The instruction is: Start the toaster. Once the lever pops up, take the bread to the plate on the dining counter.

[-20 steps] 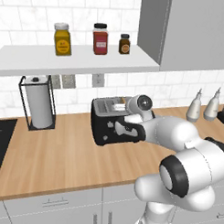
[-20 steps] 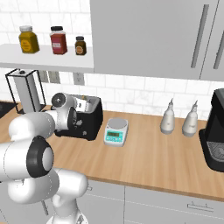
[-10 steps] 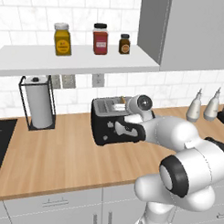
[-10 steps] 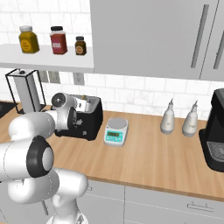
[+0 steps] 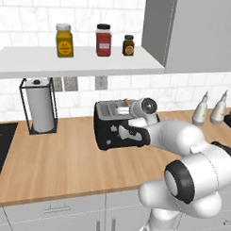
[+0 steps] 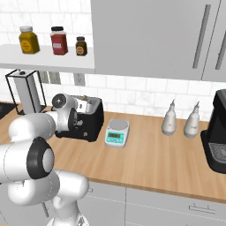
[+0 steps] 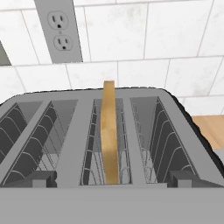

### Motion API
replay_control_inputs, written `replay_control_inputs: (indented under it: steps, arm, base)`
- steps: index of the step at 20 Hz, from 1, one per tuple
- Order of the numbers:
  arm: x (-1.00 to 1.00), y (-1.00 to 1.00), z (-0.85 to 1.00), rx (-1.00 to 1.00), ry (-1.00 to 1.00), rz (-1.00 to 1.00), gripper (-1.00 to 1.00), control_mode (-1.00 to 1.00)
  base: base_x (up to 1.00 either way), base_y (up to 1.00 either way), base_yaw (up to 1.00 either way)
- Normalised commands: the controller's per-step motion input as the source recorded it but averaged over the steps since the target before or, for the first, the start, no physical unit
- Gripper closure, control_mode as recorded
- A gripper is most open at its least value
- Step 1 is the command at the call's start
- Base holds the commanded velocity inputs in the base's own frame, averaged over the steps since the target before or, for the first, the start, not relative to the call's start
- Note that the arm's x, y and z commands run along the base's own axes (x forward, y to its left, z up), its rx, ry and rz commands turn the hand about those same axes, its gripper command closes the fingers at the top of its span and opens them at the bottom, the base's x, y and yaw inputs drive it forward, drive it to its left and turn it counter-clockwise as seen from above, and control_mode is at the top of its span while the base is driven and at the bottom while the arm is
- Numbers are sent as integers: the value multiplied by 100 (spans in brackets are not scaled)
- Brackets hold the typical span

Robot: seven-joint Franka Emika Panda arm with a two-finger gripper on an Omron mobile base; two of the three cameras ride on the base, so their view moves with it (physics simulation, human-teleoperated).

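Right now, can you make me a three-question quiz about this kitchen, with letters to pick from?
1. Where is the bread?
A. On the scale
B. Standing in a slot of the toaster
C. On the shelf

2. How many jars stand on the shelf?
A. One
B. Three
C. Five

3. How does the bread stand?
A. Upright, its top edge poking above the slot
B. Lying flat on the counter
C. Held up in the air

Answers:
1. B, since the hand view looks down on the slice between the wire racks of a middle slot.
2. B, since the left base view shows a yellow, a red and a small dark jar in a row.
3. A, since the hand view shows it on edge and rising past the toaster's top.
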Motion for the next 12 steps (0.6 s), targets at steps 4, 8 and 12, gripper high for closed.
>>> replay_control_inputs:
  steps: [4, 8, 12]
  arm:
    - [0, 0, 0, 0, 0, 0, -100, -100]
    - [0, 0, 0, 0, 0, 0, -100, -100]
    - [0, 0, 0, 0, 0, 0, -100, -100]
  base:
    - [0, 0, 0]
    - [0, 0, 0]
    - [0, 0, 0]
